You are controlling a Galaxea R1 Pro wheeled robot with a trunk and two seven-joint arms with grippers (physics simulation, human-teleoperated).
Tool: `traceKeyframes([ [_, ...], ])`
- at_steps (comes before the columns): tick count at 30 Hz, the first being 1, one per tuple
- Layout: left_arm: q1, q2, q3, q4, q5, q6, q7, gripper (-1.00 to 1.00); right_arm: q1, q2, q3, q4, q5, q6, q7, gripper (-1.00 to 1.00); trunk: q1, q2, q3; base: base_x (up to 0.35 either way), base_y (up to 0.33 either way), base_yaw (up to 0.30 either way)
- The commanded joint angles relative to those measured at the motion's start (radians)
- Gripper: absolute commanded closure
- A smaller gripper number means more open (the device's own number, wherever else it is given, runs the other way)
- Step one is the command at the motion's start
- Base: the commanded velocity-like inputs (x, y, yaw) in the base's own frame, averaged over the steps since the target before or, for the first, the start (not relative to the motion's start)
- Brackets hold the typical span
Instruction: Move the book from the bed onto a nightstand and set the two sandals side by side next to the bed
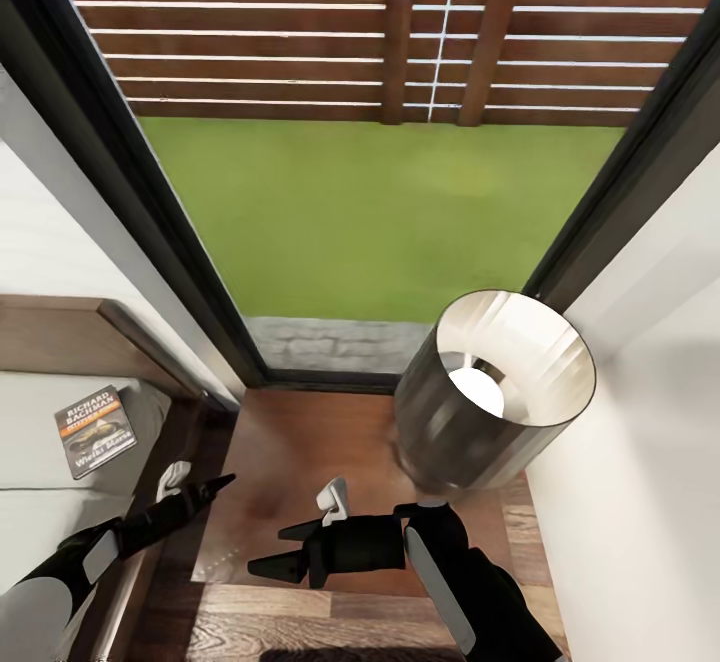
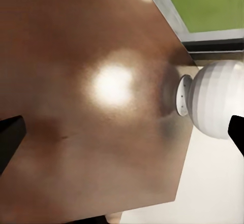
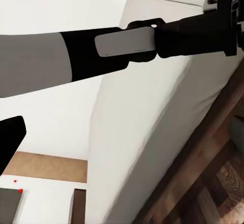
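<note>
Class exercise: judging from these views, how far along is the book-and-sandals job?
Nothing looks done. The dark paperback book lies on the pale grey-white mattress, not on the glossy dark brown wooden nightstand. Both the left gripper and the right gripper hold nothing above the nightstand. Left: moving the book, then placing the sandals.

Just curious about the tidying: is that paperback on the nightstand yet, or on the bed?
On the bed: the book lies flat on its mattress, beside the nightstand.

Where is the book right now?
In the head view the book lies flat on the bed at the left, near the headboard, left of the nightstand with the lamp.
</note>
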Motion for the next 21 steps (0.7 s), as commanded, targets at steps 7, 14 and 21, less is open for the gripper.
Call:
traceKeyframes([
  [7, 0.0, 0.0, -0.002, 0.0, 0.01, 0.011, -0.001, -1.0, 0.0, 0.0, 0.0, -0.001, -0.005, 0.006, 0.0, -1.0, 0.0, 0.0, -0.001, 0.0, 0.011, 0.025],
  [14, 0.0, 0.0, -0.003, 0.0, 0.01, 0.008, 0.0, -1.0, 0.0, 0.0, 0.0, -0.001, -0.005, 0.006, 0.0, -1.0, 0.0, 0.0, -0.001, 0.0, 0.226, 0.002],
  [21, 0.0, 0.0, -0.003, 0.002, 0.01, 0.008, 0.001, -1.0, 0.0, 0.0, 0.0, -0.001, -0.005, 0.006, 0.0, -1.0, 0.0, 0.0, -0.001, 0.0, 0.159, 0.0],
])
